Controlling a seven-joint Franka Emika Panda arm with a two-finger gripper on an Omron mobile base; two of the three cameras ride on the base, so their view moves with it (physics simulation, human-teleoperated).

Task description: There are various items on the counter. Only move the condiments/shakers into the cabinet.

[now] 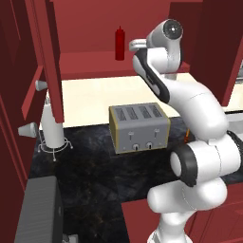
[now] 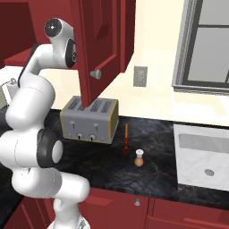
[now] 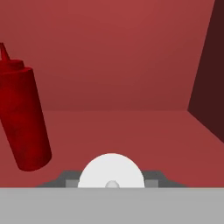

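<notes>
We're inside the cabinet [image 3: 131, 52], red back wall ahead, a darker side wall at the right edge. The red bottle [image 3: 22, 118] stands on the shelf [image 3: 144, 135] near the middle of its width, tilted in this rolled view. At the shelf's near edge, a round pale shaker top [image 3: 112, 171] sits between the tool's [image 3: 112, 180] grey fingers [image 3: 65, 179].

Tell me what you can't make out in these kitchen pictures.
1. Gripper, open or shut: in the left base view the wrist covers its fingers; in the right base view they don't show.
2. Shaker body: hand view, cut off by the bottom edge below its pale top.
3. Red bottle nozzle: hand view, cut by the left edge.
4. Orange utensil: left base view, mostly behind the arm.
</notes>
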